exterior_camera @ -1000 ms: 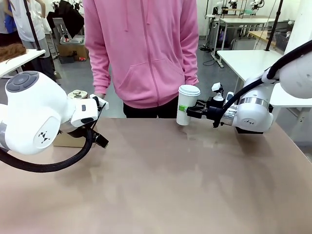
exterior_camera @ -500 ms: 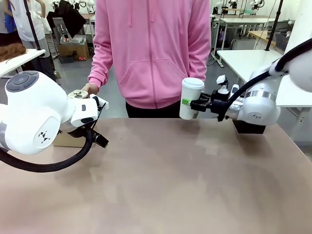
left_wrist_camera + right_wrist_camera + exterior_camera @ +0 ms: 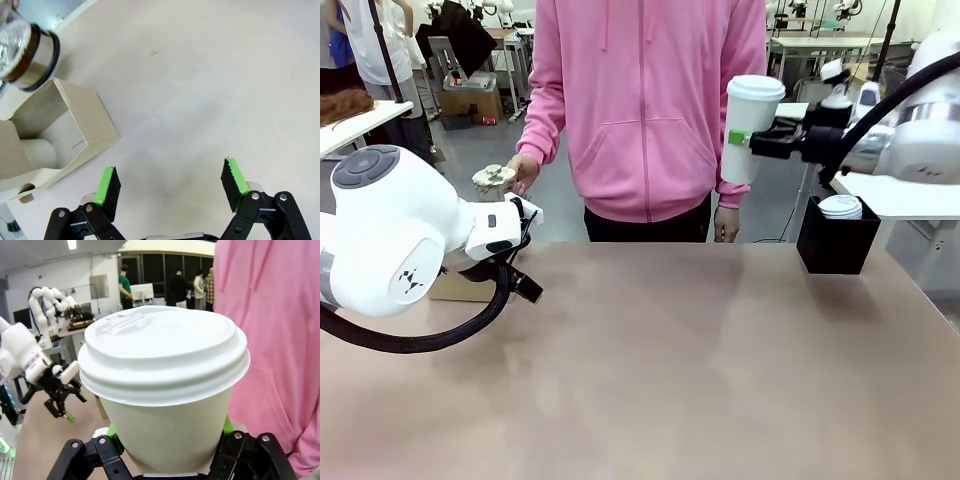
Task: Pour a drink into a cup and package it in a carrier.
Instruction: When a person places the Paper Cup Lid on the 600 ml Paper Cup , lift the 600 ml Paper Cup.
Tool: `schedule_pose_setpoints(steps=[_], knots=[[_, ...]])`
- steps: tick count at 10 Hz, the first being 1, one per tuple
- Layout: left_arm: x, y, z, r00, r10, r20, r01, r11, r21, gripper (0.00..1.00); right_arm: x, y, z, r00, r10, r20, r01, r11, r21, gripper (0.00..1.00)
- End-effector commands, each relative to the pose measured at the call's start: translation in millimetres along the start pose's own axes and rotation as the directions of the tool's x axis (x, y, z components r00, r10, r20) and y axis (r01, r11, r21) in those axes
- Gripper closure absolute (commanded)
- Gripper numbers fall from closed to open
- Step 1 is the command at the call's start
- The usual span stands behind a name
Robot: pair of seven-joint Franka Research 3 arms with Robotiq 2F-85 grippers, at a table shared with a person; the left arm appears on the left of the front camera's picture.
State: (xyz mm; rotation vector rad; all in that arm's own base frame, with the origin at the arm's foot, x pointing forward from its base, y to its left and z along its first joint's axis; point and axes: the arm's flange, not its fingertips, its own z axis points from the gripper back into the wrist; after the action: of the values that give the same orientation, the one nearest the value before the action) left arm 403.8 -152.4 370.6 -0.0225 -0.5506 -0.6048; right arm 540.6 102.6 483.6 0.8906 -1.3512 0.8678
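**Stage of task: cup capped, packaging pending.** The right claw [image 3: 745, 145] pinches the white paper cup [image 3: 752, 115] by its side wall and holds it upright, high above the far right of the desk [image 3: 670, 380]. A white plastic lid [image 3: 162, 352] sits on the cup, so pouring appears to be complete. The person's hand [image 3: 525, 172] holds the press pot [image 3: 492, 182] above the far left of the desk. The brown cardboard carrier [image 3: 65, 132] stands on the desk just beside the left claw [image 3: 170, 186], whose jaws are spread and hold nothing. Cup and carrier are well apart, so seating the cup in the carrier remains to be done.
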Motion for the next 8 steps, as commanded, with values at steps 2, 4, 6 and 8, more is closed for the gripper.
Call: schedule_pose_setpoints(steps=[2, 4, 6, 8], knots=[[-0.6, 0.4, 0.2, 1.000, 0.002, 0.001, -0.002, 1.000, -0.002, 0.00, 24.1, 41.7, 8.9, 0.998, -0.015, -0.065, 0.016, 1.000, 0.011, 0.20], [-0.6, 0.4, 0.2, 1.000, 0.002, 0.001, -0.002, 1.000, -0.002, 0.00, 31.7, 54.4, 5.9, 0.998, -0.028, -0.056, 0.029, 0.999, 0.017, 0.20], [-0.6, 0.4, 0.2, 1.000, 0.002, 0.001, -0.002, 1.000, -0.002, 0.00, 29.6, 50.6, 5.8, 0.999, 0.009, -0.043, -0.008, 1.000, 0.030, 0.20], [-0.6, 0.4, 0.2, 1.000, 0.002, 0.001, -0.002, 1.000, -0.002, 0.00, 29.6, 50.6, 5.8, 0.999, 0.009, -0.043, -0.008, 1.000, 0.030, 0.20]])
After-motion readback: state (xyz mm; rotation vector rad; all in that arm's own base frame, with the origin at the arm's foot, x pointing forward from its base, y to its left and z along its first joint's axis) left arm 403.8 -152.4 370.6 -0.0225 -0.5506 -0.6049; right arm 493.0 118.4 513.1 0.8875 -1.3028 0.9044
